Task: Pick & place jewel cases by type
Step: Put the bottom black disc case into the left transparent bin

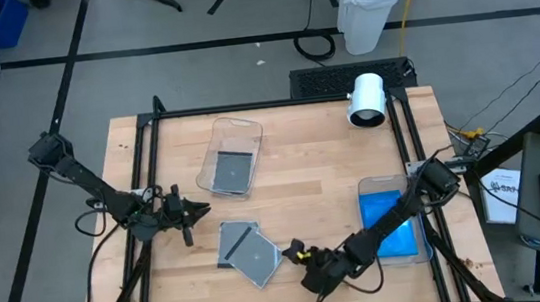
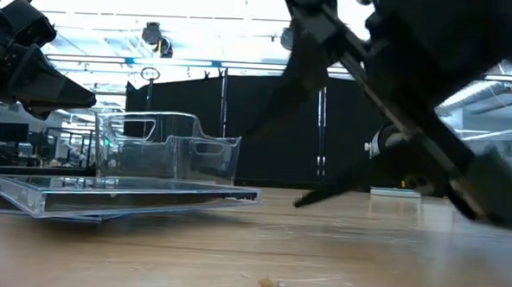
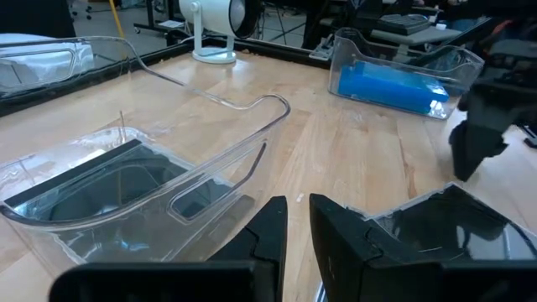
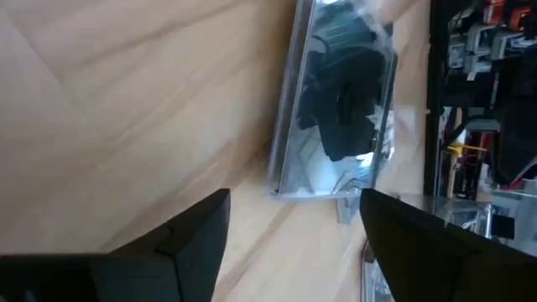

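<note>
Cases first: two grey jewel cases [image 1: 247, 251] with clear fronts lie overlapped on the bare wood near the table's front edge, one resting partly on the other, the upper one turned at an angle. A third dark case [image 1: 233, 172] sits inside the clear tub [image 1: 231, 130] toward the back of the table, and the bright blue cases [image 1: 390, 222] are stacked in a second clear tub [image 1: 421, 246] at the right side. No writing or brand shows on any of them that I can read from here.

The right gripper [image 1: 297, 253] is low over the table just beside the right edge of the overlapped pair, its fingers spread wide with nothing between them; in its own wrist view the near case [image 4: 336, 109] lies just ahead of the open fingers, apart from them. The left gripper [image 1: 199, 212] hangs just to the left and behind the same pair, its fingers [image 3: 260, 243] drawn nearly together with only a narrow slit, empty, the tub with the dark case close in front of it.
</note>
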`<action>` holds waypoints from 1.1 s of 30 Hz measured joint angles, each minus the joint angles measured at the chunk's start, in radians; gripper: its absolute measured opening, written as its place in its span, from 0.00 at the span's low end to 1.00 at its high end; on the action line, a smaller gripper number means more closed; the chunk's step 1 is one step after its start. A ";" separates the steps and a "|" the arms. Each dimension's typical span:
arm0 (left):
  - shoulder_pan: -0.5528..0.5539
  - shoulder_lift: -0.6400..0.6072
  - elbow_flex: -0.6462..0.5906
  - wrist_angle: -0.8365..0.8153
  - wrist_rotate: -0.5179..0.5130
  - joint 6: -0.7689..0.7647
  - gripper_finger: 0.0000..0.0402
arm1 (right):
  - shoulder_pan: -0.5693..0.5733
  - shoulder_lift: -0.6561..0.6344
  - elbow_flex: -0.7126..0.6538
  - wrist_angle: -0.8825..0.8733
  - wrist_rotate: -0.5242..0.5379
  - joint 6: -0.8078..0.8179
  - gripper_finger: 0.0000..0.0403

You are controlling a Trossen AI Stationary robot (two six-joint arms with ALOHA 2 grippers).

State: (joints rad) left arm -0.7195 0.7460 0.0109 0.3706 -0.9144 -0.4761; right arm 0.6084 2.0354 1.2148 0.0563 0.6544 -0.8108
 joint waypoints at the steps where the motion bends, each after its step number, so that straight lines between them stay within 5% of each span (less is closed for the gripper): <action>1: 0.000 0.000 0.000 0.000 0.000 0.000 0.16 | -0.002 0.000 -0.020 0.029 -0.001 -0.014 0.65; 13: 0.000 0.000 0.000 0.000 0.000 0.000 0.16 | -0.005 0.026 -0.081 0.235 -0.051 -0.100 0.65; 33: 0.000 0.000 0.000 0.000 0.000 0.000 0.16 | -0.095 0.053 -0.015 0.157 -0.189 -0.122 0.65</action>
State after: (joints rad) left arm -0.7193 0.7460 0.0109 0.3706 -0.9142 -0.4763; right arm 0.5132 2.0886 1.1999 0.2129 0.4658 -0.9324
